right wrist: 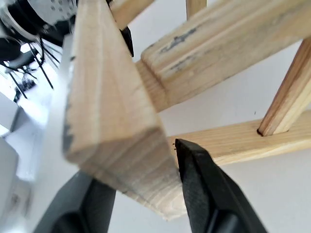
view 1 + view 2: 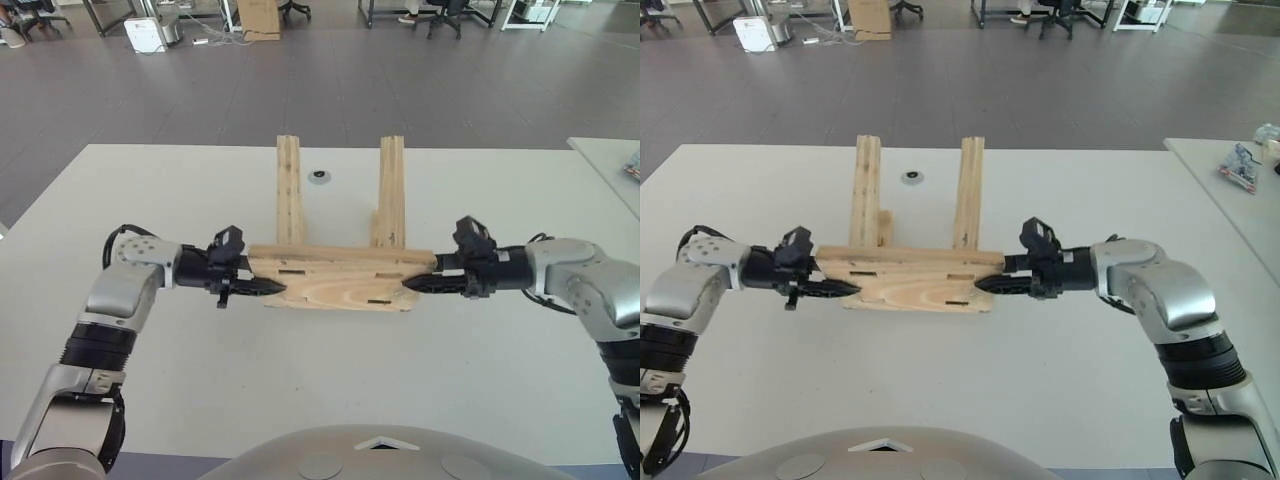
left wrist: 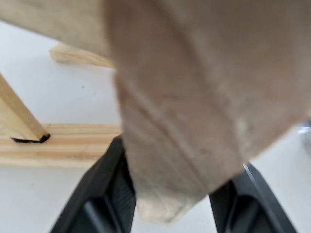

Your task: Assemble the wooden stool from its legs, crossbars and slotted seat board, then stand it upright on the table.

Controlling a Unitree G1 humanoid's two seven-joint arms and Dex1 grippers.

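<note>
- We see the stool [image 2: 340, 240] put together and lying on its side near the middle of the white table [image 2: 150, 200]. Its seat board [image 2: 335, 278] faces us and its legs point away.
- Two upper legs run away from the board side by side, one on the left [image 2: 289, 190] and one on the right [image 2: 391, 190].
- Short dark slots [image 2: 292, 270] mark the face of the seat board.
- The left gripper [image 2: 262, 286] pinches the board's left edge. In the left wrist view its black fingers [image 3: 104, 194] sit on either side of the wood.
- The right gripper [image 2: 418, 284] pinches the board's right edge. In the right wrist view its fingers [image 1: 204, 184] are pressed against the wood from both sides.
- The right wrist view also shows a thin crossbar [image 1: 286, 97] seated in a hole of a lower leg [image 1: 233, 138] that lies on the table.
- A small round disc [image 2: 319, 176] sits on the table between the two upper legs, apart from both.
- A colourful packet [image 2: 1243, 160] lies on a second table [image 2: 610, 160] to the right; its print is too small for us to read.
- A cardboard box [image 2: 259, 18] stands on the floor far behind, and any writing on it cannot be made out.
</note>
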